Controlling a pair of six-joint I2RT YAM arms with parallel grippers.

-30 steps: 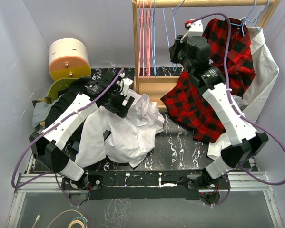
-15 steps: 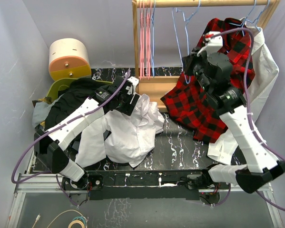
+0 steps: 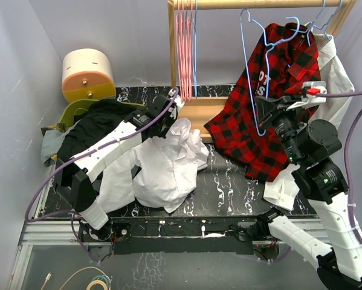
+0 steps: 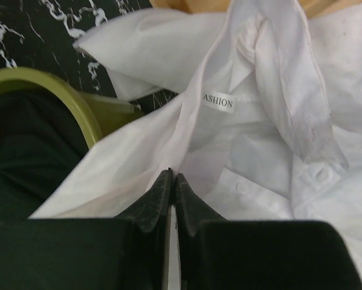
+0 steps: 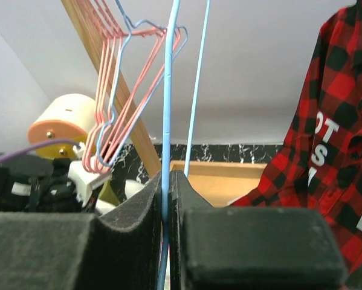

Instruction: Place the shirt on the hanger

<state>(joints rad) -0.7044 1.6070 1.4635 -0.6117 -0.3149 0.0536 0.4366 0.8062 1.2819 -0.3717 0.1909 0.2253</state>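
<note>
While both arms mask parts of the top view, the shirt [image 3: 165, 166] shows plainly as a crumpled heap of thin white cloth on the black, white-veined bench [image 3: 229, 184], just in front of the wooden rack [image 3: 196, 112]. The left tool [image 3: 167, 124] sits at the heap's far edge, its fingertips hidden under its own body. To the right, the right tool [image 3: 260, 112] grips one long side of the hanger [image 3: 246, 66], a thin light blue wire triangle. Its hook is near the rack's top rail, but I cannot tell whether it hangs there. A red-and-black plaid shirt [image 3: 247, 142] drapes behind it, and pink wire hangers [image 3: 184, 48] bunch at the rack's left end. At the far left, a yellow-green container [image 3: 71, 112] holds a black garment [image 3: 102, 118]. In the left wrist view, the two black fingers are pressed together with a fold of the white cloth nipped between them. Beyond them lie soft folds, a woven label [image 4: 218, 101] reading FASHION, and a buttoned strip. The green rim curves around dark cloth at the left, and the shirt's edges run out of frame. In the right wrist view, two foam-padded fingers pinch the pale blue wire, which rises straight between them. A second strand stands just beside it, and both are cut off at the top edge. The plaid cloth at the right carries white letters that are only partly readable.
</note>
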